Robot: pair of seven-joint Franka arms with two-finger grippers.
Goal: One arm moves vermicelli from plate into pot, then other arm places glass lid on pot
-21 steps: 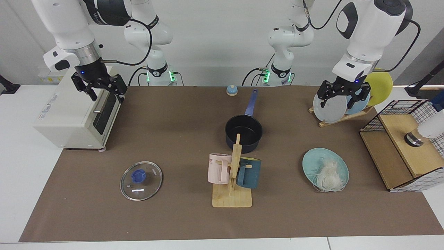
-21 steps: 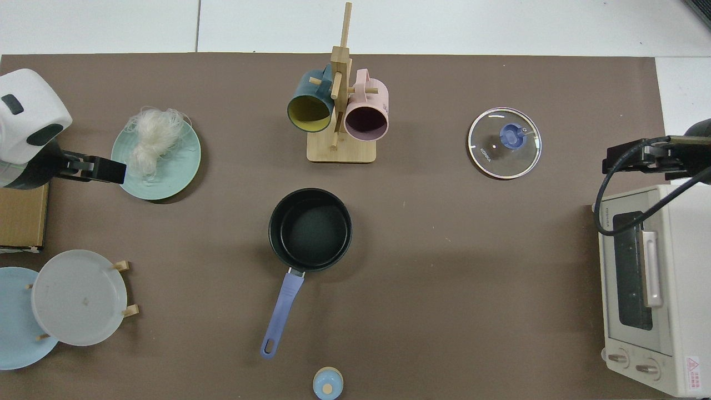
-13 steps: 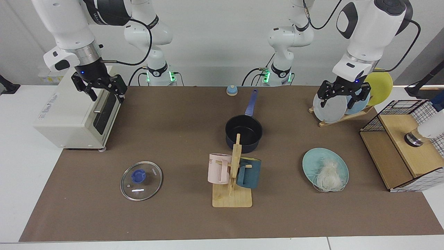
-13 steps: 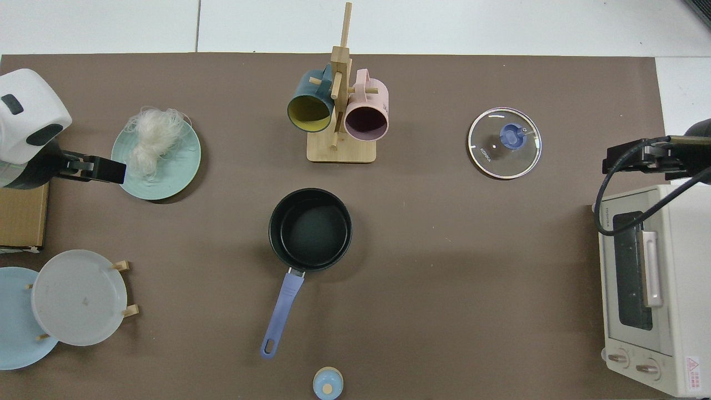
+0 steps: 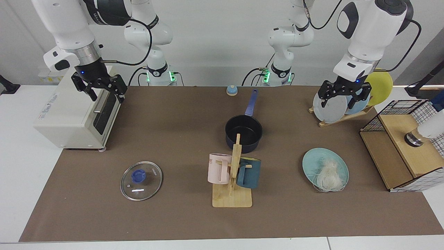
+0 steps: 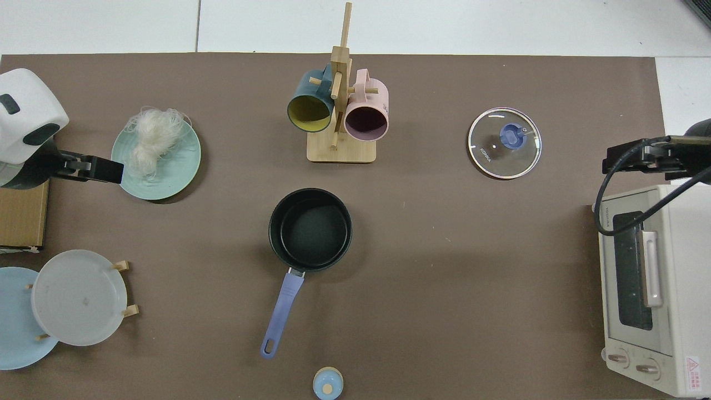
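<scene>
We see the right gripper [image 5: 101, 91] raised over the toaster oven [image 5: 74, 113], fingers spread, holding nothing; the glass lid [image 5: 141, 180] lies flat well below and in front of it. The empty pot [image 5: 243, 133] sits mid-table, between both grippers. The left gripper [image 5: 344, 95] hangs spread and empty before the plate rack [image 5: 338, 116]; the vermicelli [image 5: 327, 176] rests on the plate [image 5: 314, 159] well in front of it.

bright, even overhead light in both views. soft short shadows under the pot [image 6: 310, 229] and plate [image 6: 156, 157]. small white glare streak on the glass lid [image 5: 141, 180]. focus crisp throughout, edges undistorted.
</scene>
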